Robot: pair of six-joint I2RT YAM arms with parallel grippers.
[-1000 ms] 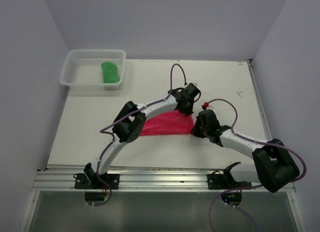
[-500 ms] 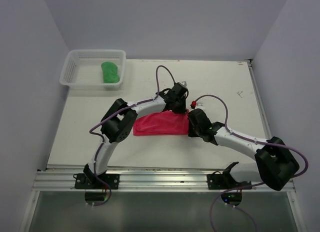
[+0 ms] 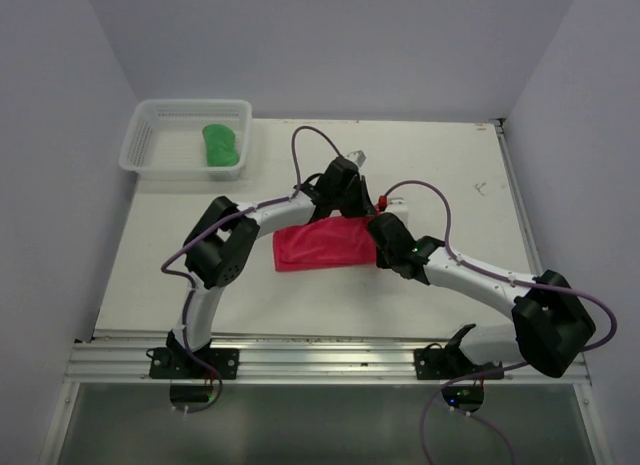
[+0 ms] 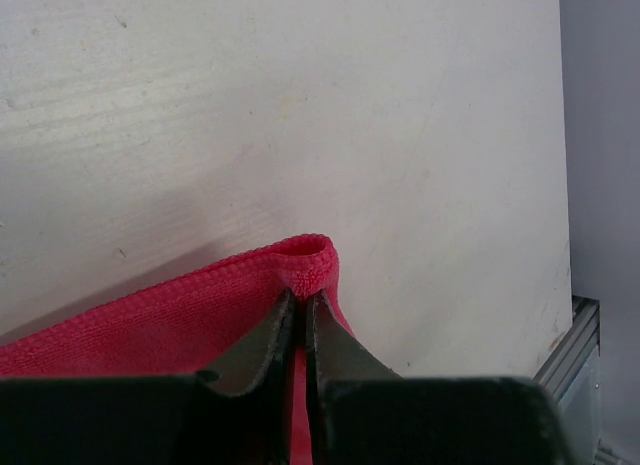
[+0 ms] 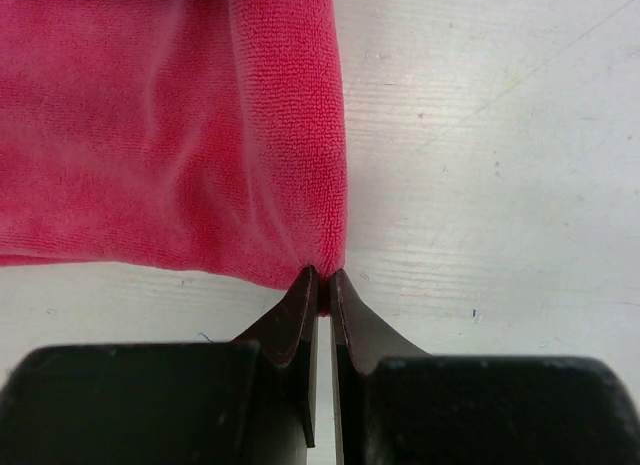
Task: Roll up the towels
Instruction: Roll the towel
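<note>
Both arms have mostly risen over the past second, and the pink-red towel has stayed in much the same place; the left gripper, which was narrowing a moment ago, now stands nearly closed on the cloth; seen from above, the towel lies flat near the middle of the table, a long strip running left to right and tilted slightly up at its right end, with the two wrists crowded together over that end; from the left wrist, the dark fingers pinch the far corner of the towel, where the fabric curls into a small rounded lip just past the tips, pale tabletop spreading beyond it; from the right wrist, the right gripper is drawn down to a thin slit and nips the near corner of the same end, the fleecy cloth fanning away up and to the left while bare wood grain fills the view to the right; the green towel sits as a compact bundle inside the white mesh basket at the far left corner of the table, well apart from both arms; purple cables loop above the wrists.
</note>
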